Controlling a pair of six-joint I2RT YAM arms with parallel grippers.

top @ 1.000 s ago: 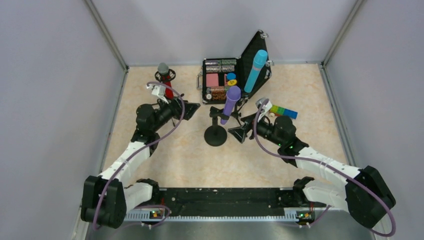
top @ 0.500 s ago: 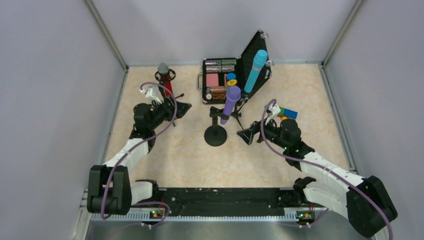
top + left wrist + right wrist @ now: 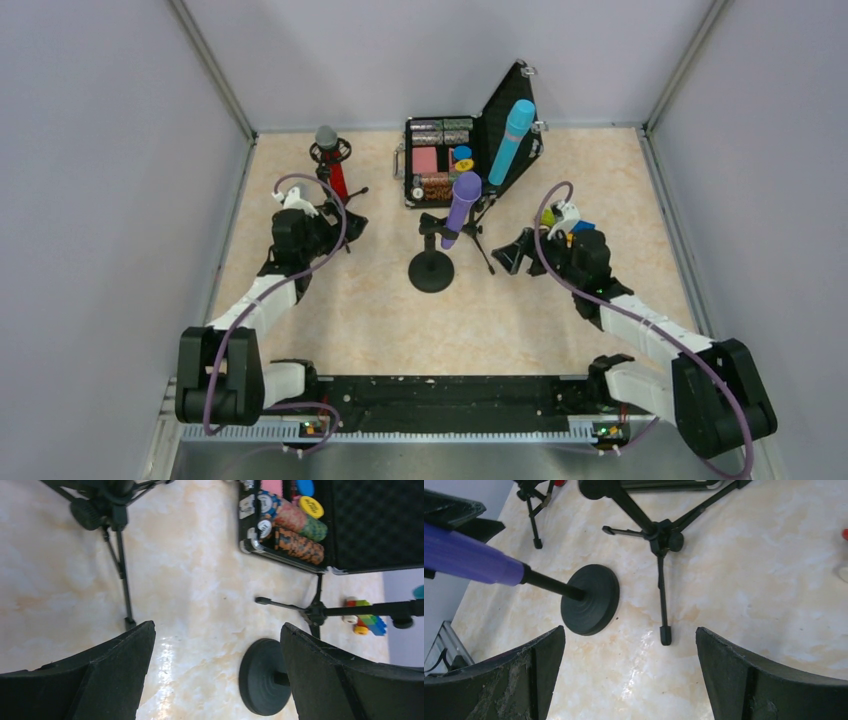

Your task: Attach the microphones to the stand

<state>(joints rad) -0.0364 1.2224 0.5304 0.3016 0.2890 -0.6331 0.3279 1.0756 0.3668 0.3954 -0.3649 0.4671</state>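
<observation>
The glittery red microphone [image 3: 328, 160] with a silver mesh head stands in a small tripod stand [image 3: 119, 555] at the far left. The light blue microphone [image 3: 511, 141] is held high on a tripod stand [image 3: 662, 542] before the case. The purple microphone [image 3: 460, 210] sits on the stand with the round black base [image 3: 431, 271]; it also shows in the right wrist view [image 3: 469, 555]. My left gripper [image 3: 343, 226] is open and empty, right of the red microphone's stand. My right gripper [image 3: 516, 252] is open and empty, right of the round base [image 3: 590, 599].
An open black case [image 3: 440, 160] of poker chips stands at the back, its lid [image 3: 510, 110] raised. A multicoloured toy-brick car [image 3: 367, 622] lies by my right wrist. Tripod legs [image 3: 665, 615] spread over the floor between the grippers. Grey walls close the sides.
Both arms have drawn back from the stands: the left gripper moved left, the right gripper moved right. Both stay open. The microphones have not moved.
</observation>
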